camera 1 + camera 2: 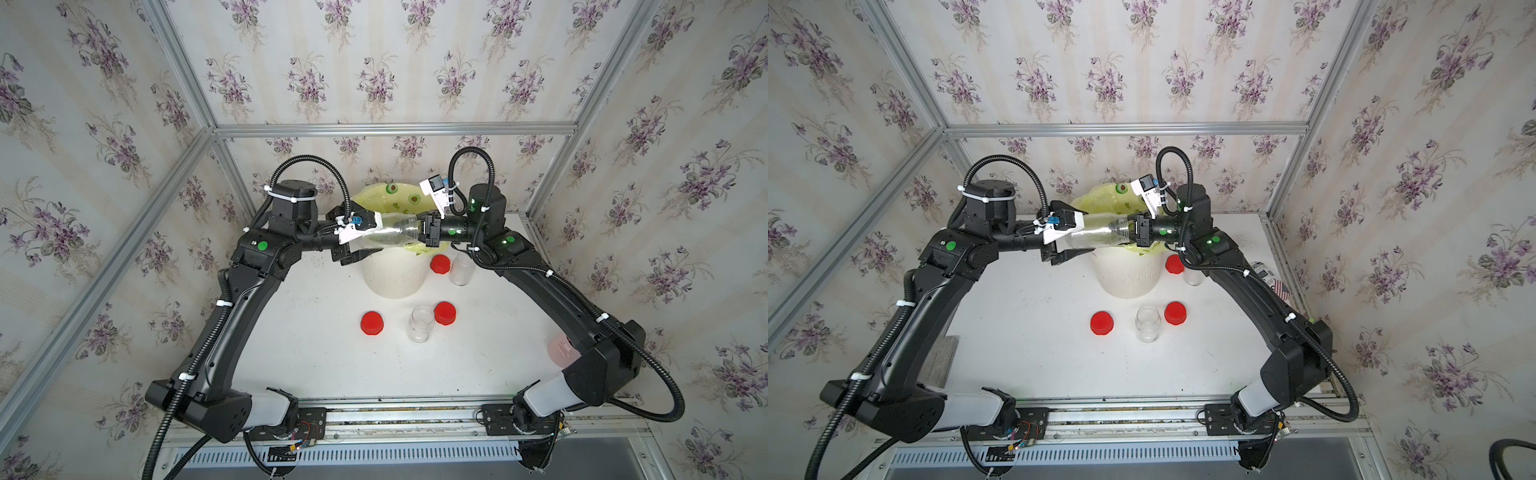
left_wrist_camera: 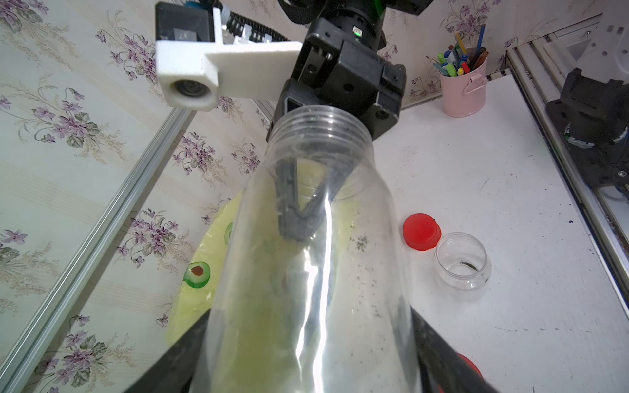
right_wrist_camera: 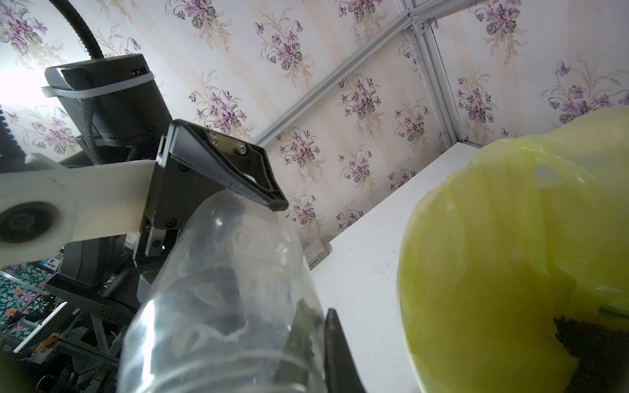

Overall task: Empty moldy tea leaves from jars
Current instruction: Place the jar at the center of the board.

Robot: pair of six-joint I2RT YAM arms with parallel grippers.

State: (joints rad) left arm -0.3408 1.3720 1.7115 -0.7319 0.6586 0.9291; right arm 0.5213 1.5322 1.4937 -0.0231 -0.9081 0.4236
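Above the white bin [image 1: 392, 276], the left gripper [image 1: 365, 235] is opening around the sideways jar [image 1: 390, 232]. The left wrist view is showing the right gripper [image 2: 296, 230] closed, pinching the jar's wall at the mouth. Only the right wrist view is showing the tea leaves [image 3: 595, 357] lying inside the bin.

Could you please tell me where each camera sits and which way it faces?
Both top views: overhead, looking down on the table; left arm and right arm show.
Left wrist: looks along the held jar at the right gripper; own fingers show.
Right wrist: looks along it toward the left gripper, bin beside; own finger shows.
Shared: both wrist views see that jar.
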